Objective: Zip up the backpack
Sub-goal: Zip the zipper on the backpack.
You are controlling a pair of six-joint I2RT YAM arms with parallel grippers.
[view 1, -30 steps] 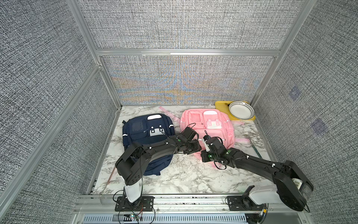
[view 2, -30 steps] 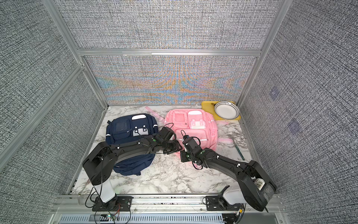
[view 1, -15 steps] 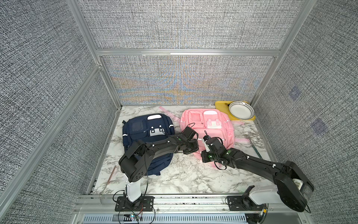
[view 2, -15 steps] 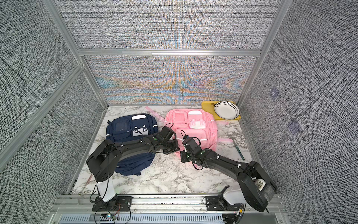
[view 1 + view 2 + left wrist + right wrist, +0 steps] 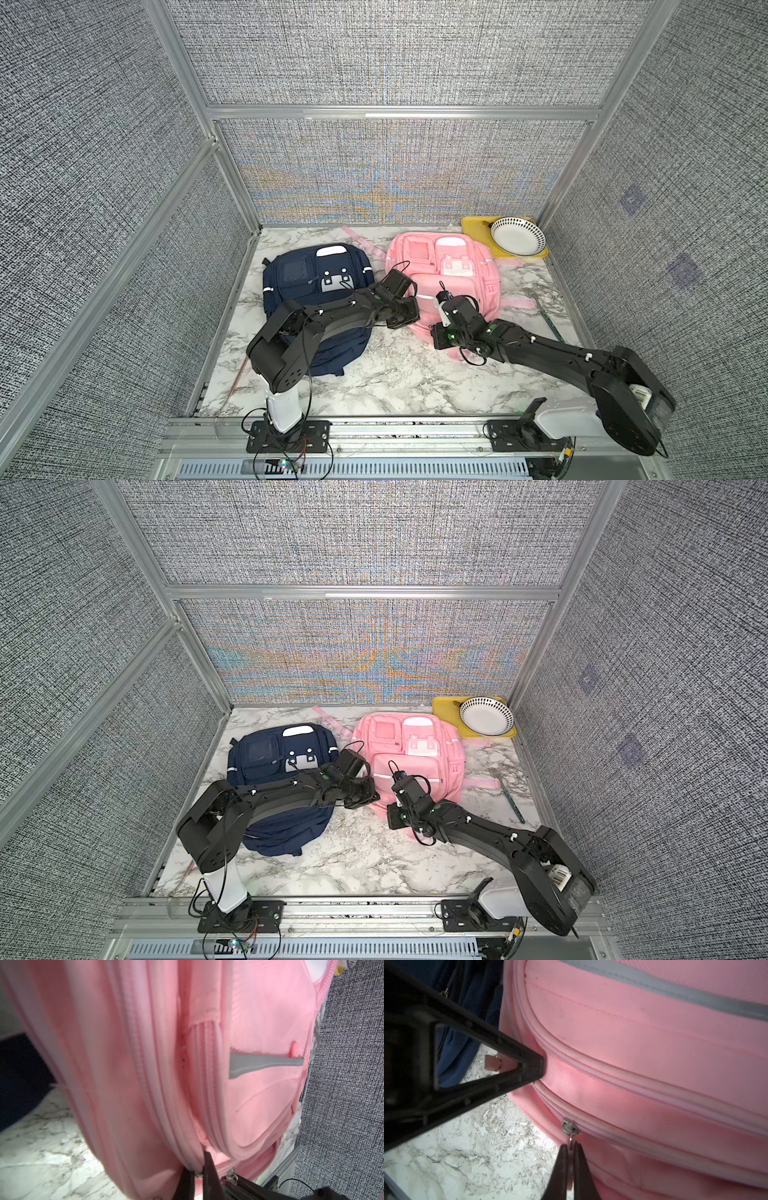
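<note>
Between the tips of the right gripper [image 5: 570,1167], pressed together, the pull [image 5: 571,1141] of the pink pack [image 5: 457,286] is pinched flat. The slider [image 5: 568,1126] sits just beyond those tips, at the pack's near corner, and the zip track [image 5: 633,1138] runs away from it along the curved side. Whether the teeth ahead of the slider are joined cannot be told.

Just beside that pinch, the left gripper [image 5: 197,1176] is closed on the pack's edge, with a fold of seam caught between its tips. The pack is laid flat on the table [image 5: 395,374], under both sets of fingers. A navy pack [image 5: 316,286] lies behind the left fingers, close to the pink one.

The pink pack is judged soft, light and limp. If the pull is drawn alone, the cloth is expected to bunch and slide with it rather than let the slider run. The pull is small and thin and hangs on a metal ring, so it may slip or twist out of a loose pinch. It is best taken close to the slider. The seam should be held behind the slider so that the track is kept taut, and the draw kept in line with the track around the curve.
</note>
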